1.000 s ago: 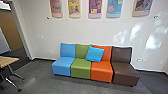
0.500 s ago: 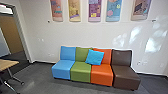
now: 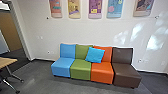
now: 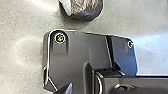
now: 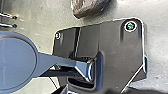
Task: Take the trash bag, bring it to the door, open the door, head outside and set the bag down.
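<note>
Cut off by the edges: posters (image 3: 95, 8), table (image 3: 7, 62), dark bag (image 4: 83, 11)

Head-cam angle lower vs. prev.

This place is looking like a sitting room in an office. Four soft seats, blue (image 3: 61, 67), green (image 3: 81, 71), orange (image 3: 102, 73) and brown (image 3: 126, 76), are standing in a row by a white wall (image 3: 100, 31). A blue pillow (image 3: 95, 55) is leaning on them. Bright posters (image 3: 95, 7) are hanging above. A table (image 3: 7, 62) with metal legs is standing on the dark gray floor (image 3: 40, 81), near a doorway (image 3: 18, 30).
</note>
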